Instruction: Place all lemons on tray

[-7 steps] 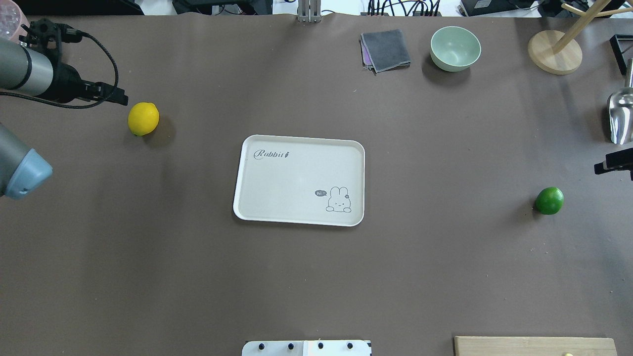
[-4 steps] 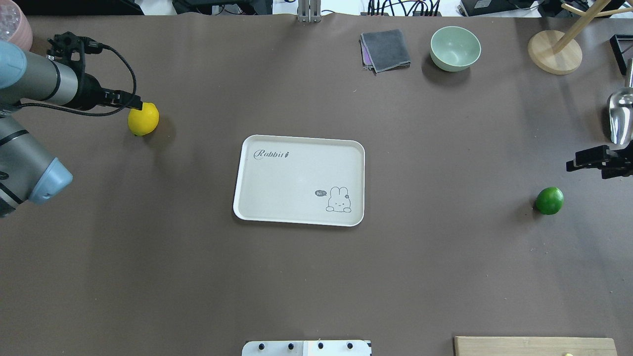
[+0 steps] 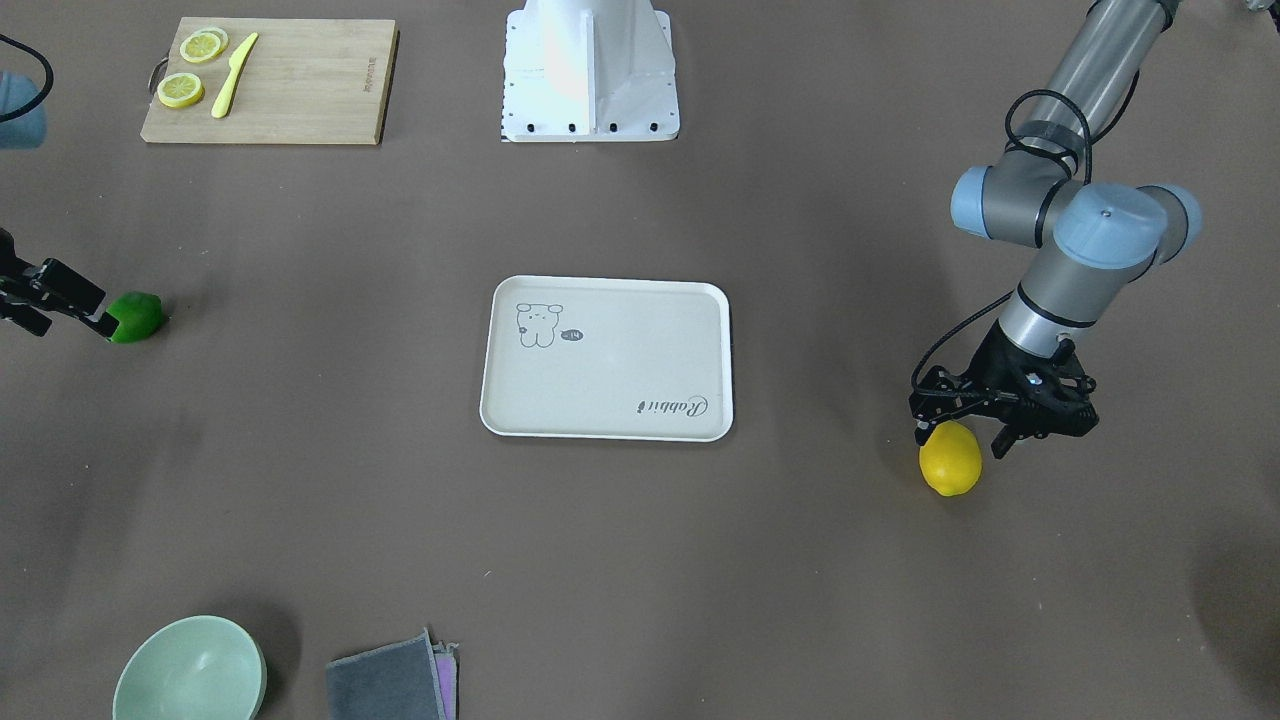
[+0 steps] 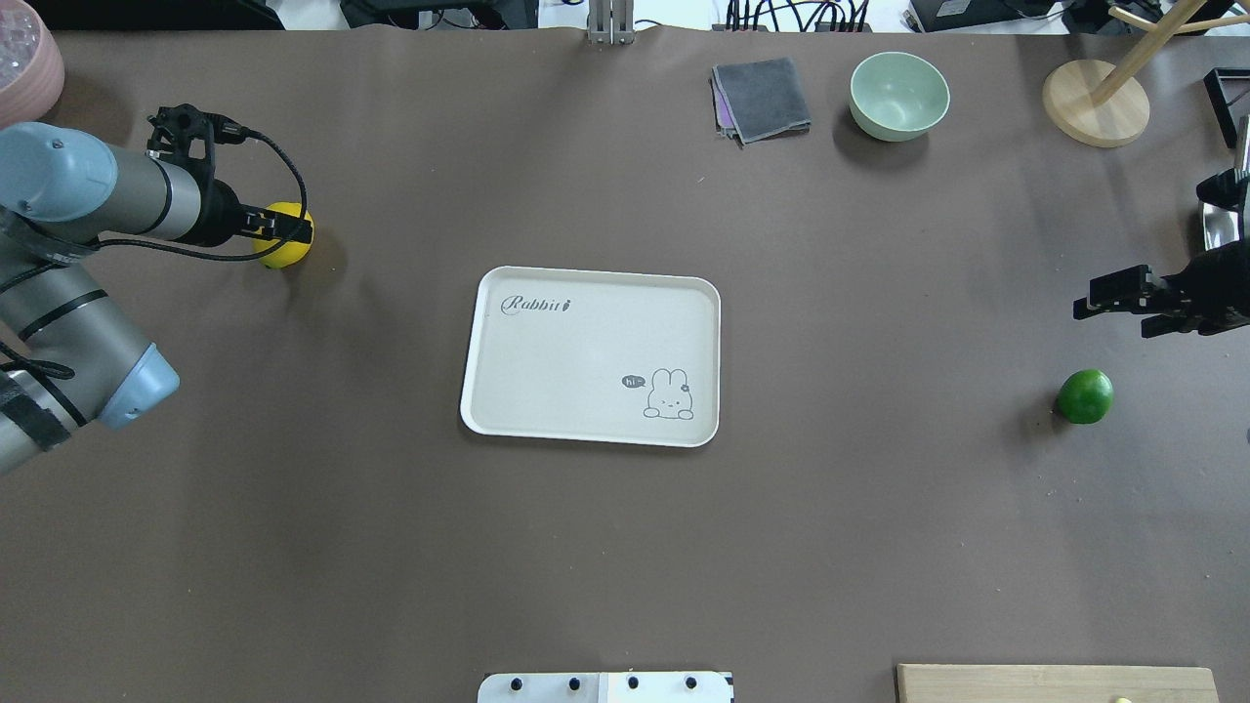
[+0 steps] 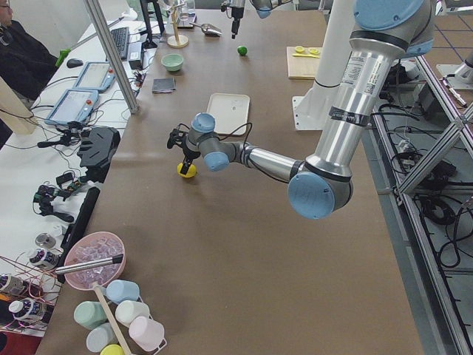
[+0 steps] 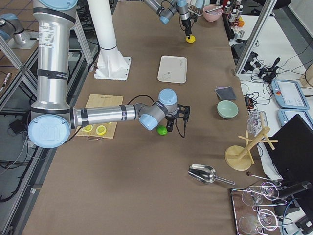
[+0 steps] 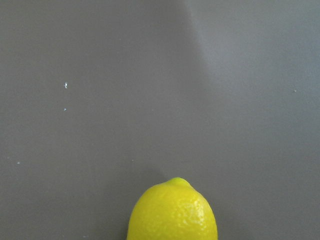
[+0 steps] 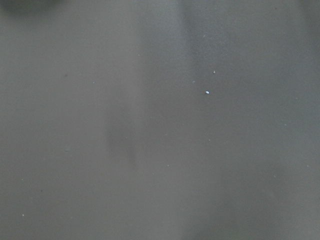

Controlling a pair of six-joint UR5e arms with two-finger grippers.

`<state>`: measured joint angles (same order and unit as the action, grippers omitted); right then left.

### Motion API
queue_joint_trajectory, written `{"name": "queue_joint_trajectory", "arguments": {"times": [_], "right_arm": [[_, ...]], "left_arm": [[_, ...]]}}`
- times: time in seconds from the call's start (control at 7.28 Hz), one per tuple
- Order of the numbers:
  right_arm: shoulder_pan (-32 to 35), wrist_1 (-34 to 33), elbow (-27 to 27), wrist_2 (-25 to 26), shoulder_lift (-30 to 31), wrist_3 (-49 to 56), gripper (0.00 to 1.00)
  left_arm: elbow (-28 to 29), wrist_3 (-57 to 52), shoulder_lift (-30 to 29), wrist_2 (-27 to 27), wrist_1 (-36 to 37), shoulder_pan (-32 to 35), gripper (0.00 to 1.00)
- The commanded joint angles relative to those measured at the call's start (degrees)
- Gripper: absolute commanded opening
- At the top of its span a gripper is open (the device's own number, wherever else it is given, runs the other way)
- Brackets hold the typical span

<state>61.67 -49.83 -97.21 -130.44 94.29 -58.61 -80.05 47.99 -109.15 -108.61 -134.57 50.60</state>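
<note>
The yellow lemon (image 4: 290,252) lies on the table left of the tray (image 4: 586,342); it also shows in the front view (image 3: 950,462) and at the bottom of the left wrist view (image 7: 172,212). My left gripper (image 4: 283,229) hovers right over it, open, fingers spread to either side (image 3: 962,437). The green lemon (image 4: 1084,395) lies far right of the tray and shows in the front view (image 3: 137,316). My right gripper (image 4: 1113,305) is open and empty, above the table just beyond the green lemon. The tray (image 3: 610,370) holds nothing.
A green bowl (image 4: 898,93), a grey cloth (image 4: 762,98), a wooden stand (image 4: 1094,103) and a metal scoop (image 4: 1226,229) sit along the far and right edges. A cutting board (image 3: 290,90) with lemon slices and a yellow knife lies near the robot base (image 3: 590,70).
My left gripper has moved right, from beside the yellow lemon to over it. My right gripper has come in from the right edge toward the green lemon. Both lemons stayed put.
</note>
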Motion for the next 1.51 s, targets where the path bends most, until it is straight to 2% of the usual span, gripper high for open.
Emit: {"name": "queue_joint_trajectory", "arguments": {"times": [0.0, 0.27, 0.41, 0.55, 0.69, 1.1, 1.37], "right_arm": [[-0.3, 0.0, 0.8, 0.4, -0.7, -0.6, 1.0], [-0.6, -0.2, 0.8, 0.7, -0.7, -0.6, 1.0], [-1.1, -0.1, 0.9, 1.2, -0.5, -0.7, 1.0], [-1.7, -0.1, 1.0, 1.2, -0.6, -0.8, 1.0], [-2.6, -0.1, 1.0, 1.2, -0.5, -0.8, 1.0], [-6.1, 0.0, 0.6, 3.3, 1.4, -6.0, 1.0], [-6.2, 0.0, -1.0, 3.8, 5.0, -6.0, 1.0]], "left_arm": [[1.0, -0.1, -0.2, 2.4, -0.3, -1.5, 0.98], [1.4, 0.0, -0.2, 2.6, -0.3, -2.3, 0.98], [1.2, -0.1, -0.3, 2.5, -0.3, -2.3, 0.87], [1.2, -0.2, -0.5, 2.5, -0.3, -2.3, 0.08], [0.9, -0.4, -0.6, 2.4, -0.2, -1.2, 0.0], [-0.7, -0.4, -2.2, -6.6, 0.9, 4.6, 0.0], [-0.8, -0.4, -2.3, -8.3, 0.9, 5.7, 0.0]]}}
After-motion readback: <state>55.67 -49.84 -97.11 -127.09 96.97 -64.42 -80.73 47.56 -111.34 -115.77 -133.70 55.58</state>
